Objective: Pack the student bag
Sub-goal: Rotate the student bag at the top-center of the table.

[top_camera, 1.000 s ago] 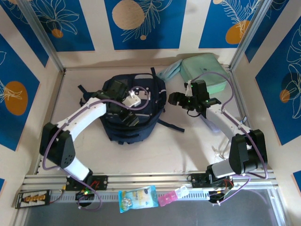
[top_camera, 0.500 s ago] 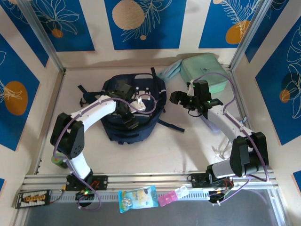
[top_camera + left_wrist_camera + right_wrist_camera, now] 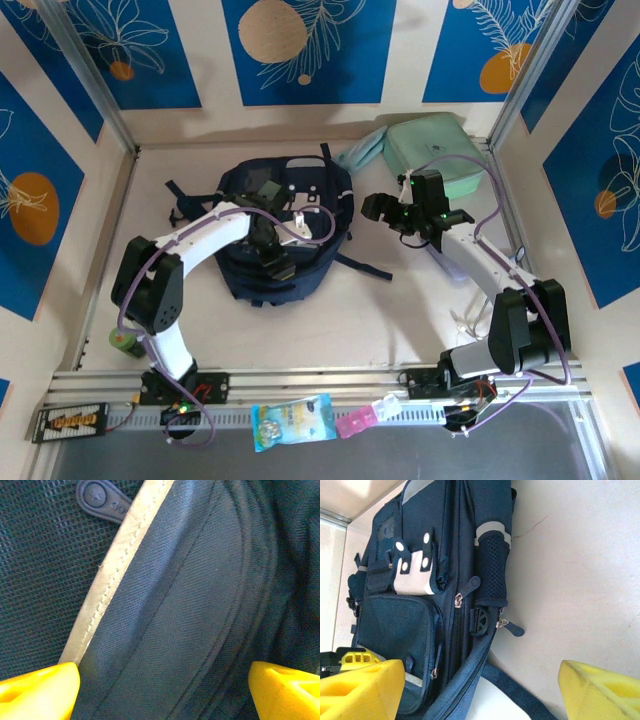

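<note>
Navy student bag (image 3: 300, 278) lies flat on the table (image 3: 400, 320). I see my left gripper (image 3: 165, 690) right over the bag's front, jaws spread wide and holding nothing, close above its pale stripe (image 3: 115, 575); contact unclear. My right gripper (image 3: 480, 690) hangs beside the bag's right edge, also wide and empty.

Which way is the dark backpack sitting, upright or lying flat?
Lying flat: the student bag rests on the table with its grey patch facing up toward the top camera.

mint green zip case (image 3: 440, 135) at the counter's (image 3: 400, 320) far right corner; blue snack packet (image 3: 292, 420) and pink item (image 3: 352, 424) on the near rail (image 3: 330, 385).
</note>
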`<action>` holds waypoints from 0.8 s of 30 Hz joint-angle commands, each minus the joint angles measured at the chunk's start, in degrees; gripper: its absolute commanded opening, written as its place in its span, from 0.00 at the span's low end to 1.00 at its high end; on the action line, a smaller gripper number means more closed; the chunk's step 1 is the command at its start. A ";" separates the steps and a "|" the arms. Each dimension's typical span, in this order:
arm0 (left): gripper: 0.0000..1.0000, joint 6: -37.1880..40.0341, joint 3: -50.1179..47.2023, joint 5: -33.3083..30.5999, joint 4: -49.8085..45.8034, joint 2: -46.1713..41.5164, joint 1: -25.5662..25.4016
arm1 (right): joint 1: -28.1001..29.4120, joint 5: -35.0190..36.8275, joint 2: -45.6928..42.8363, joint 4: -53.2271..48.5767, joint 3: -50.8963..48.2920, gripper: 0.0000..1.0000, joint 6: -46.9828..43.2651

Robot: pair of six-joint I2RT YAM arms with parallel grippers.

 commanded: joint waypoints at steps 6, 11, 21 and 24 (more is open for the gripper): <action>0.76 2.60 -1.22 -3.67 2.61 -0.60 -0.40 | -0.26 -1.27 1.33 -0.21 -0.10 0.80 1.49; 0.68 3.26 -0.82 -6.28 4.17 1.16 -0.50 | -0.35 -1.33 1.38 -0.27 0.00 0.80 1.65; 0.40 3.44 -1.77 -9.25 7.66 -1.44 -1.17 | -0.64 -1.42 1.09 -0.41 -0.39 0.79 1.40; 0.27 2.55 -2.87 -7.86 9.97 -5.24 -1.02 | -0.56 -2.36 1.56 0.00 -0.18 0.79 1.31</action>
